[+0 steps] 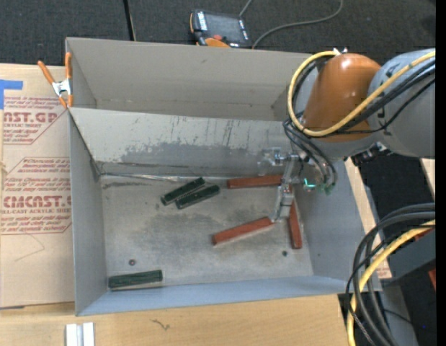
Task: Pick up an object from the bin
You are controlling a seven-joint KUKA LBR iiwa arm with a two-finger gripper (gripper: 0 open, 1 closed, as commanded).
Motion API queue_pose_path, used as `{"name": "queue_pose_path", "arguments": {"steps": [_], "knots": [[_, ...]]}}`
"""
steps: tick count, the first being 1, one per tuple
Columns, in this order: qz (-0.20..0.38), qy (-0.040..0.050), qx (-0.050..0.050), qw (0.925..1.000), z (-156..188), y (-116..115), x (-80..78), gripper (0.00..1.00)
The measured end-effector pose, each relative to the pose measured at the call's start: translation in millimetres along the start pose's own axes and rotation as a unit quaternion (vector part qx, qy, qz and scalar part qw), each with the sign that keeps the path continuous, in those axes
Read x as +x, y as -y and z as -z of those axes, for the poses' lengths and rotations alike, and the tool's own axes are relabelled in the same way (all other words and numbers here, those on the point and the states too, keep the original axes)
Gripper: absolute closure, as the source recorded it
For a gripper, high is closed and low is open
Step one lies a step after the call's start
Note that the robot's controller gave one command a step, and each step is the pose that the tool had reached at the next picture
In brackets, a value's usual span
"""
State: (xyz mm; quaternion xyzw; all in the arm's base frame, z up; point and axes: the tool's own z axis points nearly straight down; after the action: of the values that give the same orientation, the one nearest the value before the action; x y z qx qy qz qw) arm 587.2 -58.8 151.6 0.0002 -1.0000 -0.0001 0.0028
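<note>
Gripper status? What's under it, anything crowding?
Gripper low, right side of bin. Over red-brown bar near right wall. Slanted red-brown bar close beside it; green bars off left.

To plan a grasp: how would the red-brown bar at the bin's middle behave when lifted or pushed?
The red-brown bar looks straight, so probably stiff. Its flat sides suggest it would slide on the bin floor, not roll. Long and thin, it may tilt if held near one end.
</note>
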Motion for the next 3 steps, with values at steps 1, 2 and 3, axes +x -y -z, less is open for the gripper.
{"name": "queue_pose_path", "arguments": {"steps": [1,2,3], "knots": [[-0.007,-0.0007,-0.001,1.0000,-81,-32,17.6,0.00],[-0.008,0.0030,0.000,1.0000,-76,-31,15.0,1.00],[0.041,0.0071,0.002,0.9991,43,10,49.9,1.00]]}}
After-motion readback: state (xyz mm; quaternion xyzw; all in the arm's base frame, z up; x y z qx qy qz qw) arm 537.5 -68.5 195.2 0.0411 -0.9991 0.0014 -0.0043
